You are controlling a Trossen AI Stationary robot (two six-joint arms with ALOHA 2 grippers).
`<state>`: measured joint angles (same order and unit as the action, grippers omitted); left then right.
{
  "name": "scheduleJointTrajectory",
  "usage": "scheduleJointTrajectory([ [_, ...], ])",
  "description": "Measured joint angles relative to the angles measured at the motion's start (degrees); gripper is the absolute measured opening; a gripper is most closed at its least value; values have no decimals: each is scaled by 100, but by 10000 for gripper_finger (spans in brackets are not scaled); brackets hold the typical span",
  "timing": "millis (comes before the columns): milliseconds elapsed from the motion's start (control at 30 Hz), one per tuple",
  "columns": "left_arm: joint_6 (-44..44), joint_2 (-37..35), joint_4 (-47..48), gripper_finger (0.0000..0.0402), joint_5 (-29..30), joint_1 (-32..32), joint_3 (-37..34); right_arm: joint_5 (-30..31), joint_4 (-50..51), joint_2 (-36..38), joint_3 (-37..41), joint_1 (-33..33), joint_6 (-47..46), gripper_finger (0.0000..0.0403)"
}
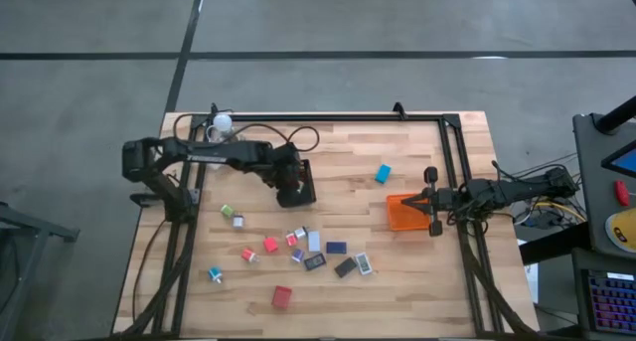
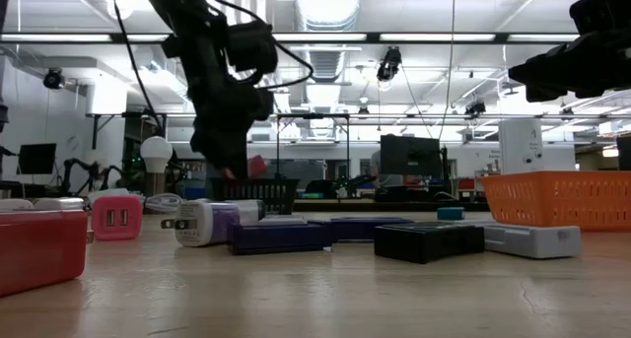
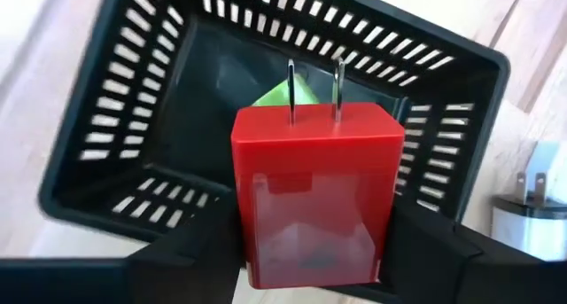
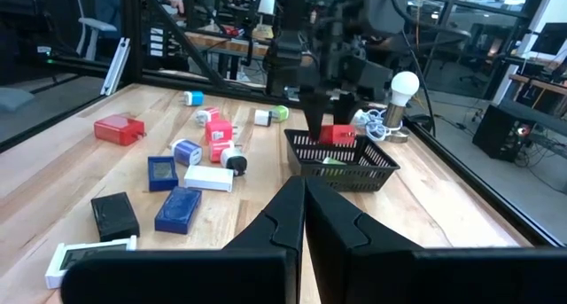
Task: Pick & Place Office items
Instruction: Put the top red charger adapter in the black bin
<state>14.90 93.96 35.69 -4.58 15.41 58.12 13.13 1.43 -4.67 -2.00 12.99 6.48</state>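
Note:
My left gripper is over the black mesh tray at the table's far middle, shut on a red plug block with two metal prongs. The block also shows in the low view, just above the tray's rim. A green piece lies inside the tray. My right gripper is shut and empty, above the orange tray at the right. Several small office items lie on the near half of the table, among them a red block, a pink one and a black one. My left gripper pinches the red plug block between its two fingers, on two opposite sides near the end away from the prongs. The fingers come from above, pointing down. The block is lifted clear over the mesh tray, its prongs toward the tray's floor.
A white bulb with cords lies at the far left corner. A cyan piece lies alone between the two trays. A black frame runs along the table's far and right edges. A white plug lies beside the mesh tray.

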Motion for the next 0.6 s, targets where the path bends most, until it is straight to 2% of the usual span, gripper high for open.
scheduleJointTrajectory([
  [600, -154, 747, 229, 229, -360, 164, 371, 2, 2, -5, 1, 0, -1, 8],
])
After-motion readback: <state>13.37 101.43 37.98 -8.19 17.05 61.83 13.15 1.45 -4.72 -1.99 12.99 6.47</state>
